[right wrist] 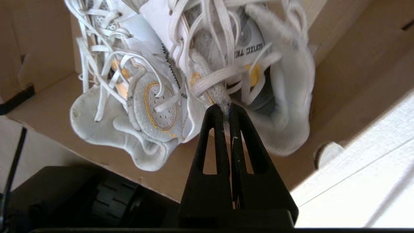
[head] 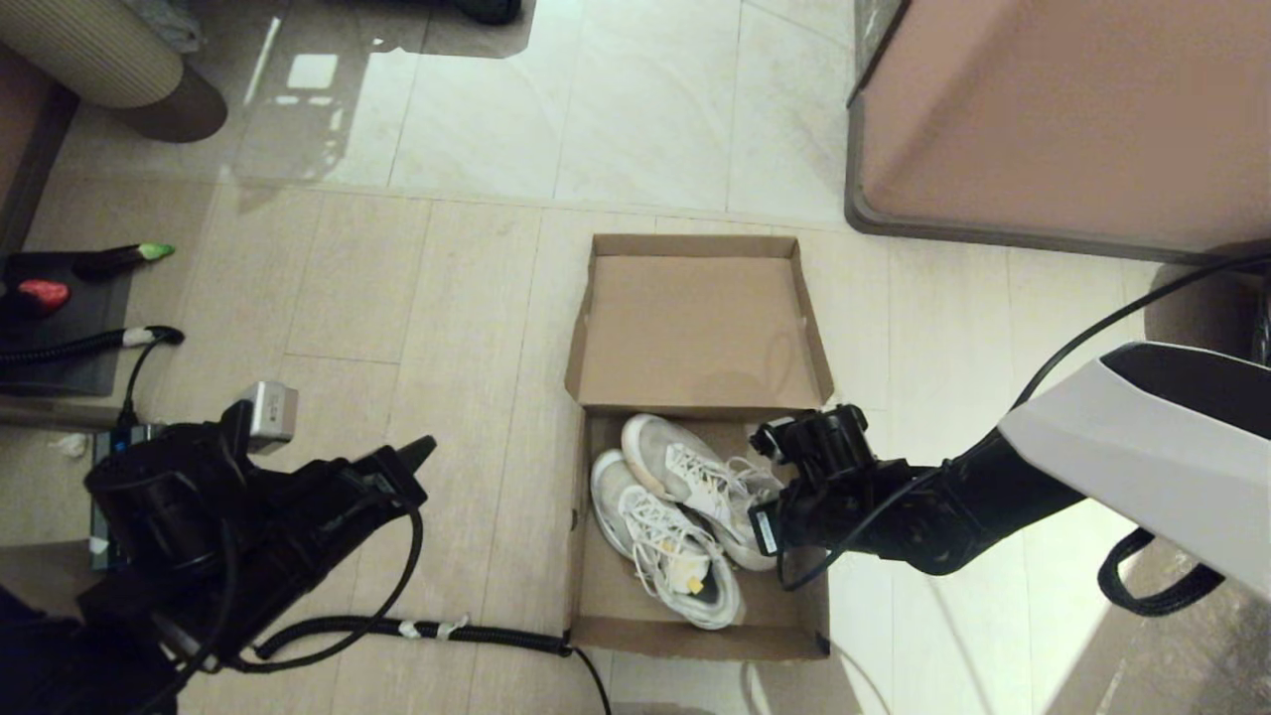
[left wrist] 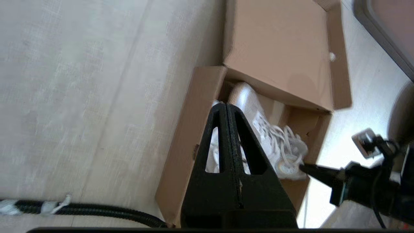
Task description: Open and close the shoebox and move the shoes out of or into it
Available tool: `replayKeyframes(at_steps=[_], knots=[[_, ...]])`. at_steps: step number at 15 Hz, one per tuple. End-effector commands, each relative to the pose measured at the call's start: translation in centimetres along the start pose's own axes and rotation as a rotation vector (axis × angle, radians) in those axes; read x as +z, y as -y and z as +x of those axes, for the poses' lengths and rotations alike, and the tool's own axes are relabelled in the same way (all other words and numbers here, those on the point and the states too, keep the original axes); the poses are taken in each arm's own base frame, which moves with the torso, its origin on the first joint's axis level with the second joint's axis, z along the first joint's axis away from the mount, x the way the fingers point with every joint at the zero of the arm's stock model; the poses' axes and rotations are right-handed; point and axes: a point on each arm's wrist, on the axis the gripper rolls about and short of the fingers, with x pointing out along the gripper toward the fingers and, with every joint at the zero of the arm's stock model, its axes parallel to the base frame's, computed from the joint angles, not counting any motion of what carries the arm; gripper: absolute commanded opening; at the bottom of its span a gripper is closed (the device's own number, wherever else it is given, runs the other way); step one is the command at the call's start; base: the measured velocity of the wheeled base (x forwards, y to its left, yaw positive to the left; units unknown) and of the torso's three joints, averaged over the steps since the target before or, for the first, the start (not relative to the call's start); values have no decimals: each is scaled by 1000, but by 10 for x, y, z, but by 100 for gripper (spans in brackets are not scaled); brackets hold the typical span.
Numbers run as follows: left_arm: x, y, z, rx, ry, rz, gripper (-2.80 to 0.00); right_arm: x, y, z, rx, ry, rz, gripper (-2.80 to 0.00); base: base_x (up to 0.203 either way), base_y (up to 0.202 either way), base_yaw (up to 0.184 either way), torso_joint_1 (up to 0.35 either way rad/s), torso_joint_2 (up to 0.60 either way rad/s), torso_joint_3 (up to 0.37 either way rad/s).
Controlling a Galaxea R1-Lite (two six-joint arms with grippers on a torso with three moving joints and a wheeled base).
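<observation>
The plain brown cardboard shoebox (head: pixel 601 556) sits on the pale tiled floor (head: pixel 417 298) with its hinged flap lid (head: pixel 700 323) thrown fully back and lying flat on the far side. Inside the box lies the pair of white, light-grey lace-up sneakers (head: pixel 665 516), side by side and slanted, toes toward the lid hinge and heels toward the near right corner. The right gripper (right wrist: pixel 225 108) reaches into the box from the right, and the right wrist view shows its black fingers clenched together on the padded collar edge between the two heel openings of the shoes, with loose white laces draped just above the fingertips. The left gripper (left wrist: pixel 226 106) hangs over the floor to the left of the box, apart from it, its two black fingers pressed together with nothing between them. A black ribbed cable (head: pixel 437 628) runs along the floor to the near left corner of the box. The corner of a large pinkish-brown cabinet (head: pixel 1043 109) stands beyond the box on the right.
</observation>
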Motion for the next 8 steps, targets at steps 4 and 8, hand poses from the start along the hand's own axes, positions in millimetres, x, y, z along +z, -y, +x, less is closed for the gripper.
replayKeyframes(at_steps=[4, 8], knots=[[6, -5, -8, 22, 29, -7, -280, 1, -1, 14, 1, -1, -3, -280, 0, 0, 0, 0, 0, 0], [8, -7, -13, 34, 37, -9, -280, 6, -11, -13, 24, 23, -79, -280, 0, 0, 0, 0, 0, 0]])
